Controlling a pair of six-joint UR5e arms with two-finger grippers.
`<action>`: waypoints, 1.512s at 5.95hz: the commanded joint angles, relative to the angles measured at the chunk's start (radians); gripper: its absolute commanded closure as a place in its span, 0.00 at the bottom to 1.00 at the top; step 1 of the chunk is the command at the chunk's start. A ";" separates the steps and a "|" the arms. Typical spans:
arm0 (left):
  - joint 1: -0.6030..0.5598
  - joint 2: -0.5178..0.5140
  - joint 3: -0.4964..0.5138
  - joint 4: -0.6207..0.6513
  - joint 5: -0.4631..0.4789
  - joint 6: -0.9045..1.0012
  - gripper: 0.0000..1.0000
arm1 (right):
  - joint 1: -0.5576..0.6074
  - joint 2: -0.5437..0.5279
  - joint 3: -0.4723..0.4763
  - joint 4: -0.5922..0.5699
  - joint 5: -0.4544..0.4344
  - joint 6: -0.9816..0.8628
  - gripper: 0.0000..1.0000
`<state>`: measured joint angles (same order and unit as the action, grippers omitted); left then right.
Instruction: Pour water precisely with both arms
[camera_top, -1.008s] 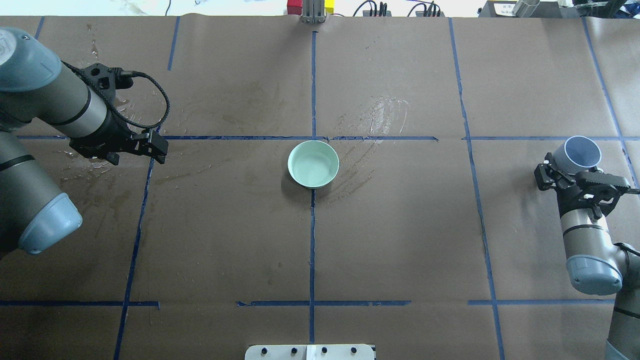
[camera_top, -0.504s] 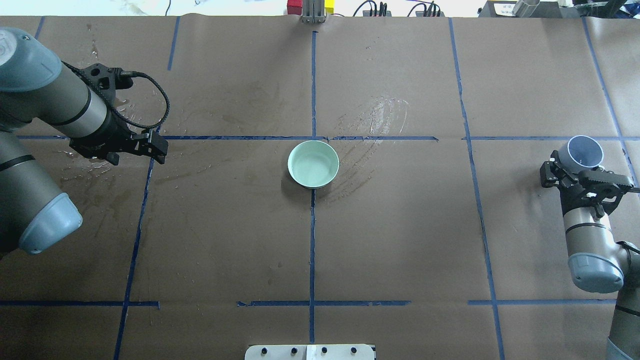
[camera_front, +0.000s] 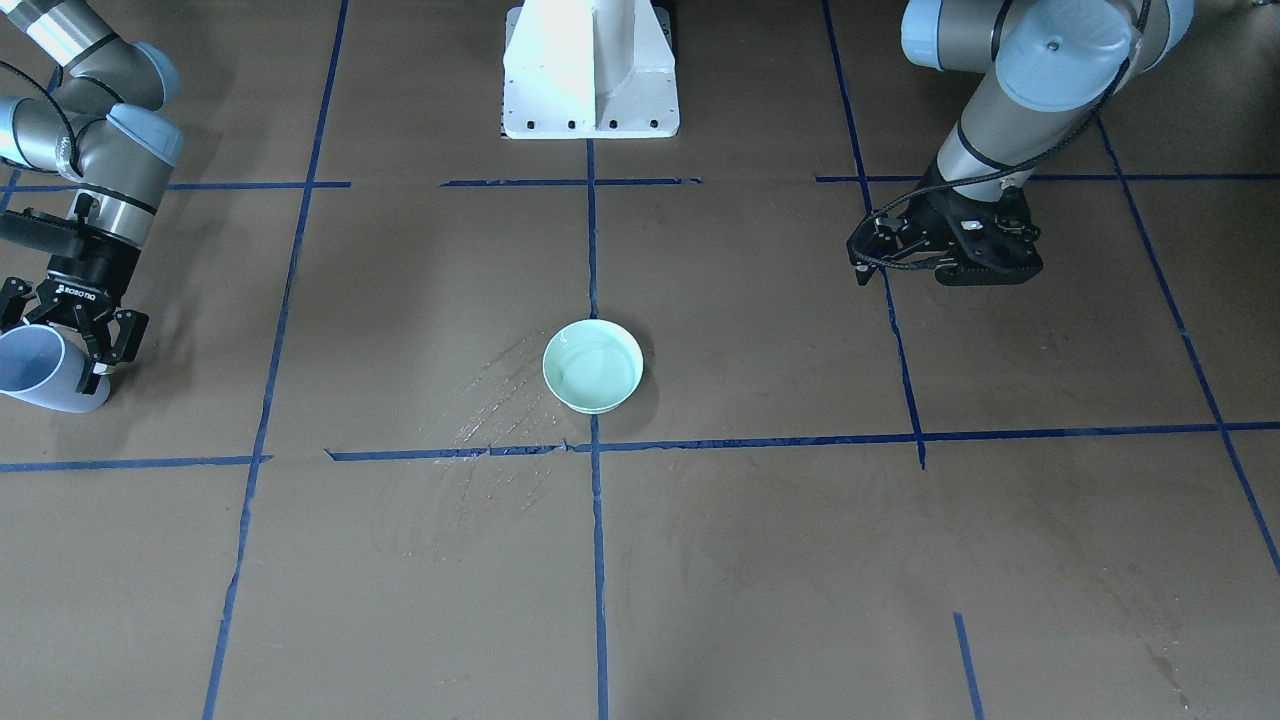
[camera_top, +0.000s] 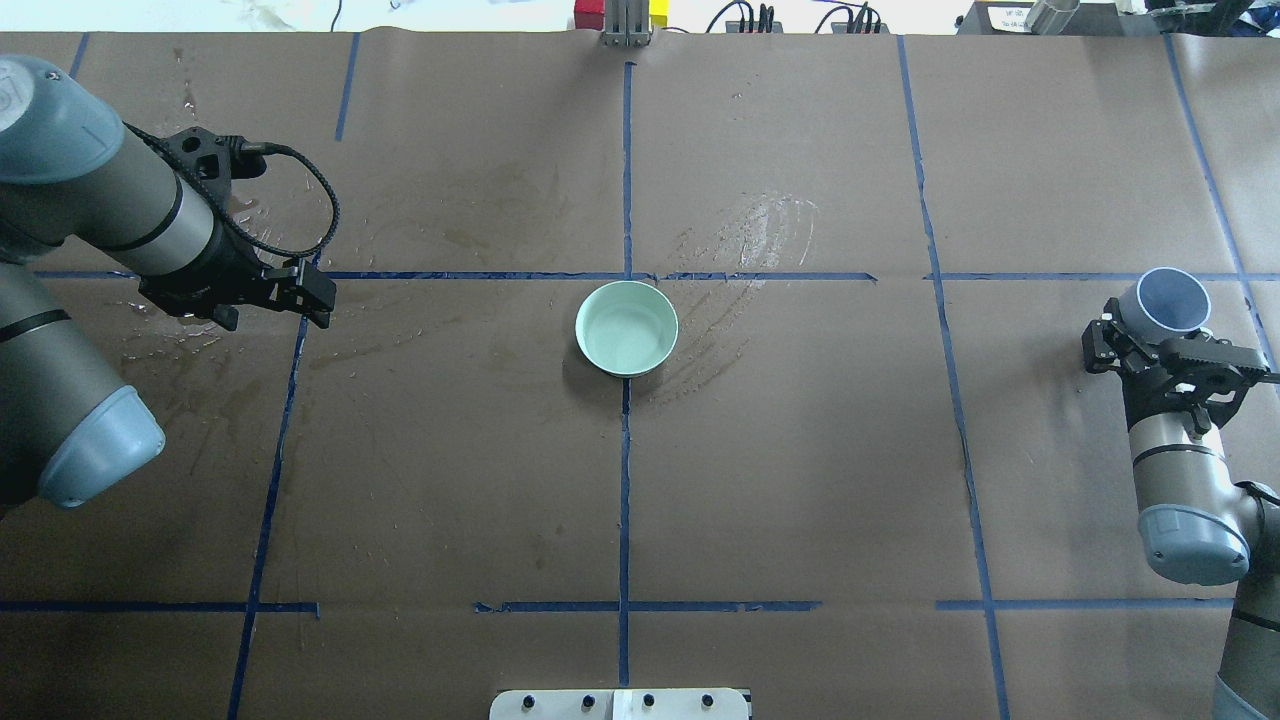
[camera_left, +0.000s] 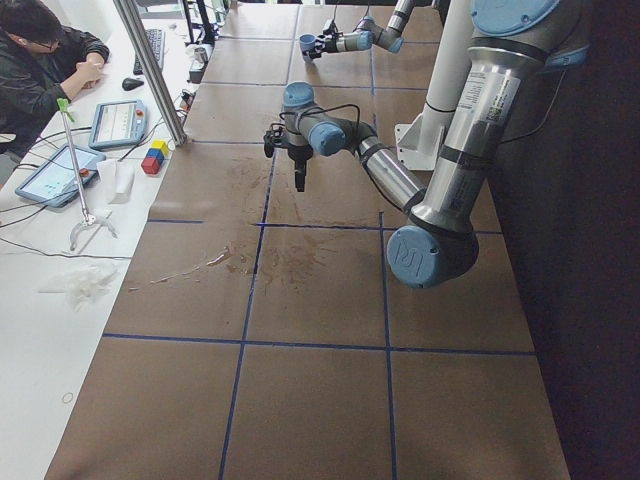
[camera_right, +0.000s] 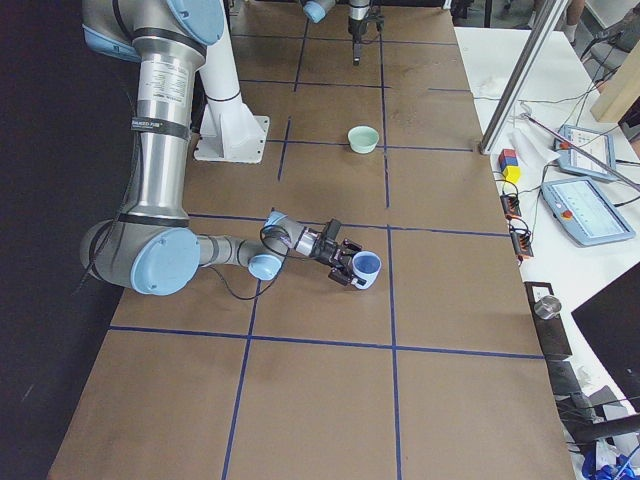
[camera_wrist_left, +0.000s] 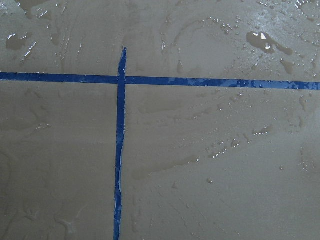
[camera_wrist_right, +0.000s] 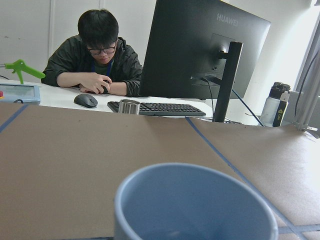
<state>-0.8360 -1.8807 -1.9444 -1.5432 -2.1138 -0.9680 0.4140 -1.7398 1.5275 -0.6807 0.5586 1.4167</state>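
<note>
Since approx 1 s ago, right gripper (camera_top: 1150, 335) w/ blue cup (camera_top: 1163, 304) has shifted slightly toward table's right edge; cup now reads more upright. Fingers pinch cup at its side, near right edge, approx mid-depth. Left gripper (camera_top: 300, 292) unchanged, well above wet patch nr left edge; fingers wide open, holding nothing. Green bowl (camera_top: 627, 327) w/ water sits at table (camera_top: 800, 500) centre, well apart from both arms. Wet streaks beside bowl.
</note>
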 joint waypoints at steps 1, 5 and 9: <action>0.000 0.000 -0.004 0.000 0.000 0.002 0.00 | -0.001 0.000 0.013 0.001 -0.018 -0.074 0.91; 0.000 0.000 -0.007 0.000 -0.003 0.002 0.00 | -0.024 0.204 0.014 -0.011 -0.103 -0.462 0.93; -0.002 0.002 -0.007 0.000 -0.006 0.000 0.00 | -0.102 0.426 0.007 -0.051 -0.179 -0.761 0.92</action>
<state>-0.8375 -1.8792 -1.9512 -1.5432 -2.1188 -0.9669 0.3383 -1.3835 1.5403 -0.7063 0.4021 0.7189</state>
